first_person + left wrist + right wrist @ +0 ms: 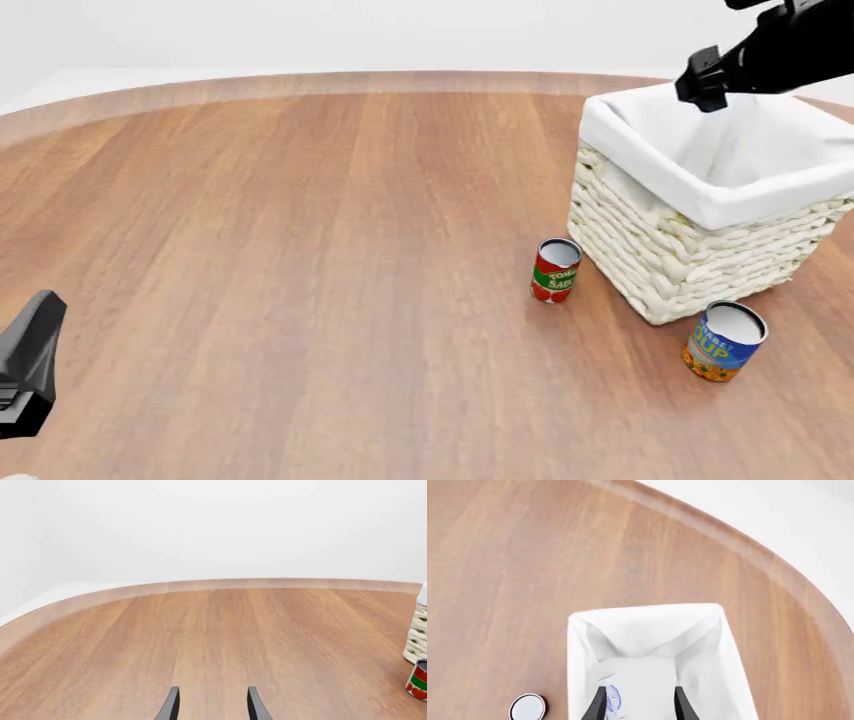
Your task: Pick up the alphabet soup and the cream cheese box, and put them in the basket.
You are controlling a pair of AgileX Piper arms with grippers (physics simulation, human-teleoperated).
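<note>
Wooden surface point(294, 250) carries the basket point(694, 250) at right; the cream cheese box point(612, 700) lies inside it under the released right hand point(639, 705). Alphabet soup point(722, 342) stands just beside the basket's front corner. Left hand point(211, 707) hangs released.

Rectangular wooden table point(294, 250) with pale edge band, plain white surround beyond.
</note>
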